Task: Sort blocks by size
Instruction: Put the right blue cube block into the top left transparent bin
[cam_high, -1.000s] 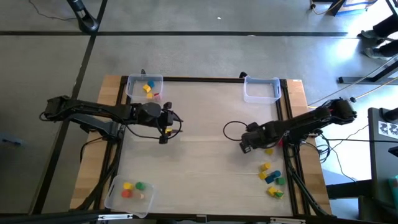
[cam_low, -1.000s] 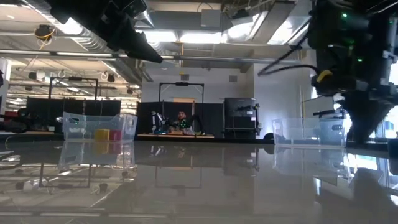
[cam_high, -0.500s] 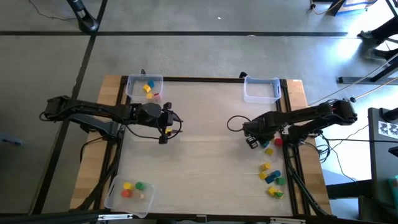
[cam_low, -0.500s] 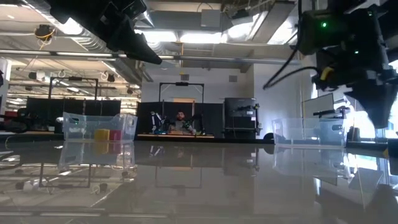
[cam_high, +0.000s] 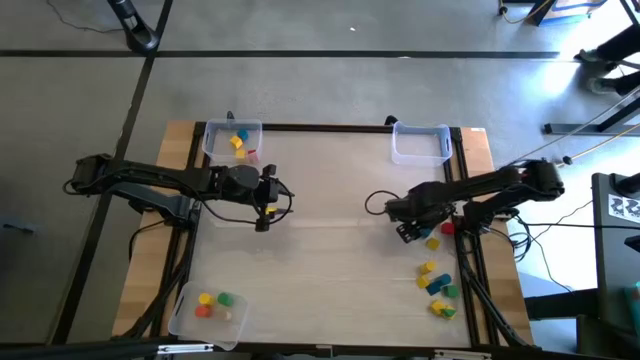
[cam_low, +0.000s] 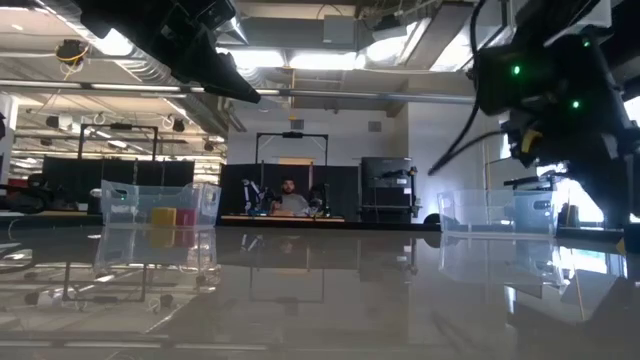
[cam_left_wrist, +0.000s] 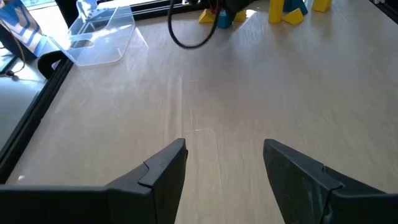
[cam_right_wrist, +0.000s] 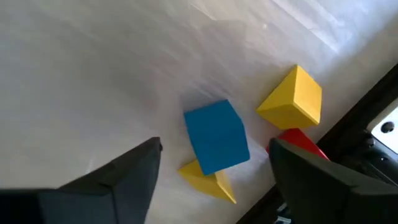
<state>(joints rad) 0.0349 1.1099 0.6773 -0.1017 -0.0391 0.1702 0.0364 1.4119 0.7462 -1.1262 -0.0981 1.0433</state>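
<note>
My right gripper (cam_high: 408, 232) (cam_right_wrist: 214, 149) hovers open near the table's right edge, and a blue block (cam_right_wrist: 216, 135) lies on the table between and just ahead of its fingertips. A small yellow block (cam_right_wrist: 208, 180) sits against the blue one. A larger yellow block (cam_right_wrist: 292, 99) and a red block (cam_right_wrist: 298, 142) lie beside them. Several more blocks (cam_high: 437, 285) sit in a cluster nearer the front right. My left gripper (cam_high: 265, 212) (cam_left_wrist: 224, 146) waits open over bare table at the left middle.
Three clear trays stand on the table. The far-left tray (cam_high: 213, 133) holds yellow and red blocks. The far-right tray (cam_high: 420, 155) shows no blocks. The near-left tray (cam_high: 188, 318) holds yellow, green and red blocks. The dark table frame (cam_high: 466, 200) runs close behind the right-hand blocks.
My right gripper has shifted a little toward the table's right and far edges and has turned about its wrist, ending over the blocks by the right edge. My left arm has kept still.
</note>
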